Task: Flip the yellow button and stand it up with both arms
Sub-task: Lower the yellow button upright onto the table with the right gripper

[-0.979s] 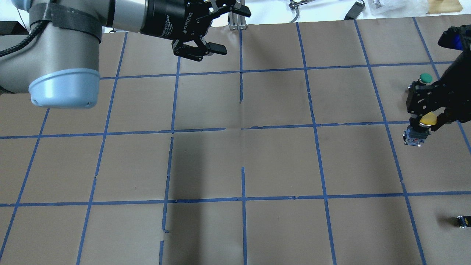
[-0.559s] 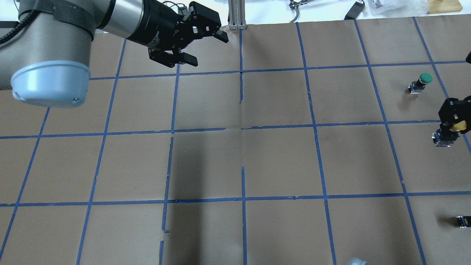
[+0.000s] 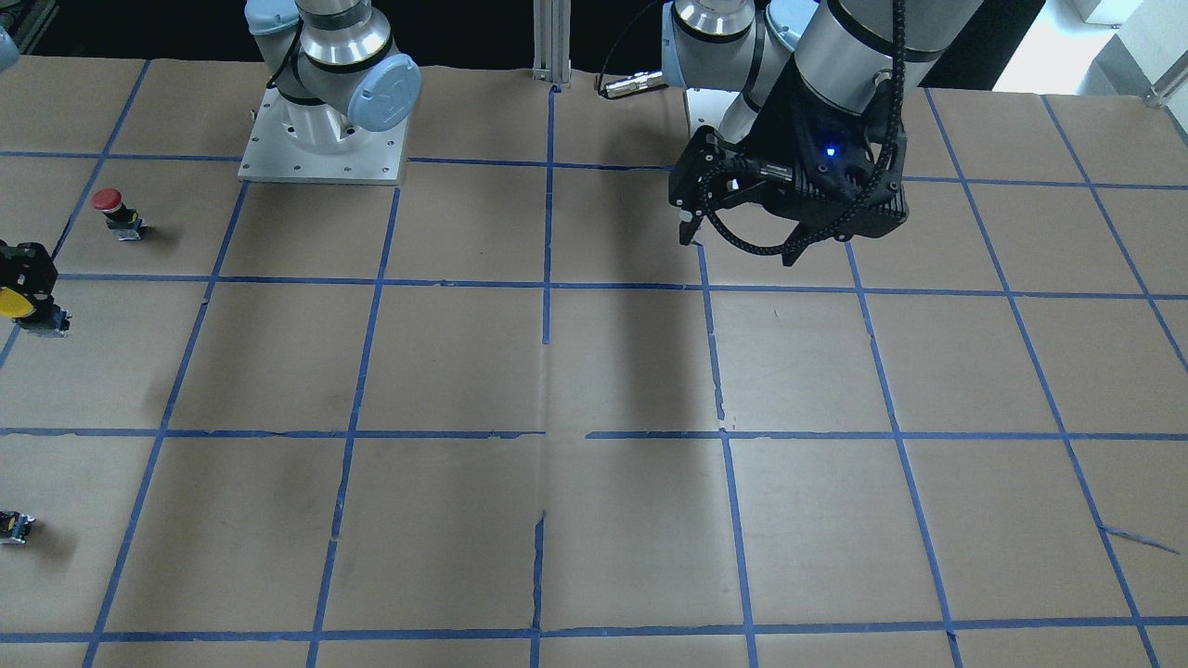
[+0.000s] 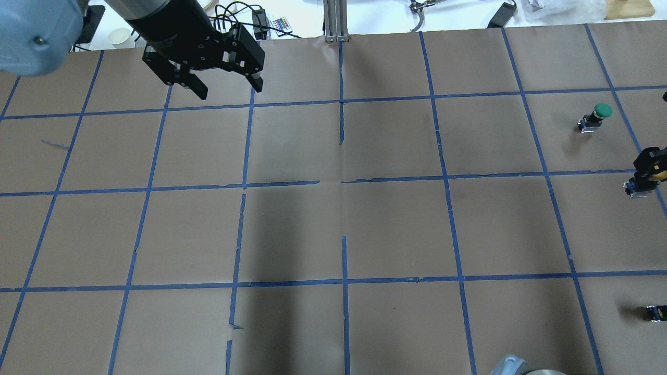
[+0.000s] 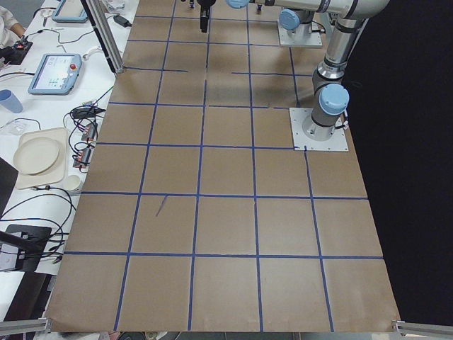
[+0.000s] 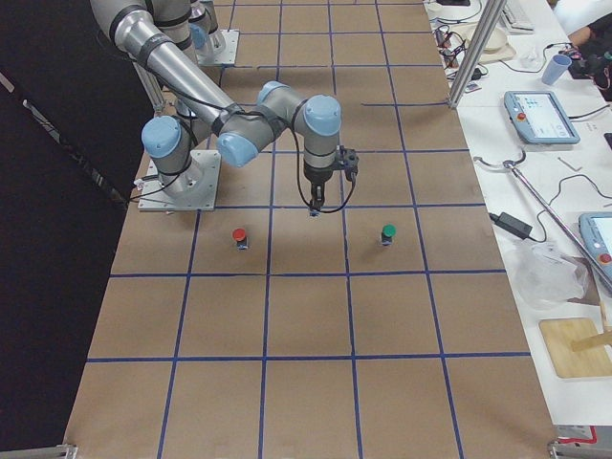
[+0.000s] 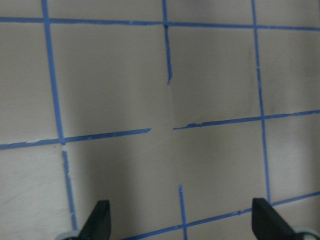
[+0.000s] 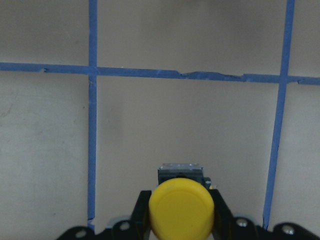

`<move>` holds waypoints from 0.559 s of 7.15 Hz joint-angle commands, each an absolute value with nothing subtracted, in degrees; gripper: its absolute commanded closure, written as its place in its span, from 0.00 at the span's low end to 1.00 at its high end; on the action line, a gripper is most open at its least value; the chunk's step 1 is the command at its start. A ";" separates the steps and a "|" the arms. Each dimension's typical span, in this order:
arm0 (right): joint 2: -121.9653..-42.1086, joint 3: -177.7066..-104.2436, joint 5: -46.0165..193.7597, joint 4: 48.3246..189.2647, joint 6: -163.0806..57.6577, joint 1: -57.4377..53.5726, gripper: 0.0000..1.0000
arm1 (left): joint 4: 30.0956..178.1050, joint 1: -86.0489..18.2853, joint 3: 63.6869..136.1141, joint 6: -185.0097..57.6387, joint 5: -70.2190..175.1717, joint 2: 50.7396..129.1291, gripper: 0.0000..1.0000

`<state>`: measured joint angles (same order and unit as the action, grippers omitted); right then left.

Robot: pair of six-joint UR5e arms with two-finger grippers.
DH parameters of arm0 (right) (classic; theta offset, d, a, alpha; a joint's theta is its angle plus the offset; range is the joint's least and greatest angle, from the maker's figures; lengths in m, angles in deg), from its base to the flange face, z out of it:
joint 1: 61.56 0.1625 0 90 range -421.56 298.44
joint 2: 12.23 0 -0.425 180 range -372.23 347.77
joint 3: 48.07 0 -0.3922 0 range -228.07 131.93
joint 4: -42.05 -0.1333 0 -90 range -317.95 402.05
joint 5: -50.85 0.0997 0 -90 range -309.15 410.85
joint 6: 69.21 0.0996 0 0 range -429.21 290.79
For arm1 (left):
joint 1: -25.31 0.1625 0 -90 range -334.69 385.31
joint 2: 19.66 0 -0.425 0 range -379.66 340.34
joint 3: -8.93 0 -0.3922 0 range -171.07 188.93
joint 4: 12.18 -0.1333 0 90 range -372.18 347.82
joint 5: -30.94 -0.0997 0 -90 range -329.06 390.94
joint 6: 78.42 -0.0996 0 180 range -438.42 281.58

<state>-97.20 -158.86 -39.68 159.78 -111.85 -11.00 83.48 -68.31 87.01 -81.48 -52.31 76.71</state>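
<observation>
The yellow button (image 8: 181, 210) has a round yellow cap over a black body and a grey base block. My right gripper (image 8: 180, 220) is shut on it just under the cap and holds it upright, cap up. In the overhead view the right gripper (image 4: 649, 169) is at the far right edge, with the button (image 4: 661, 175) partly cut off. In the front view the button (image 3: 11, 302) is at the far left edge. Its base is clear of the paper. My left gripper (image 4: 228, 87) is open and empty, pointing down at the back left, and its fingertips (image 7: 98, 220) stand wide apart.
A green-capped button (image 4: 599, 115) stands behind the right gripper. A red-capped button (image 3: 113, 211) stands on its other side. The tiny dark part (image 4: 655, 312) near the front right is the red-capped button's base. An aluminium post (image 4: 336, 21) stands at the table's back edge.
My right gripper has moved right with the yellow button, away from the green button, towards the view's edge. My left arm has swung left and its open gripper now points down.
</observation>
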 commanded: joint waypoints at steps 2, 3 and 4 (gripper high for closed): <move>-93.28 -161.01 -36.26 166.23 -113.07 -14.36 0.84 | 85.30 -67.33 92.06 -85.62 -58.97 75.79 0.01; -92.31 -161.09 -36.25 167.37 -112.72 -14.37 0.85 | 85.47 -66.89 91.64 -85.54 -58.62 75.53 0.01; -90.73 -161.10 -35.82 168.86 -112.63 -14.45 0.85 | 85.55 -66.80 92.25 -85.45 -58.36 75.35 0.01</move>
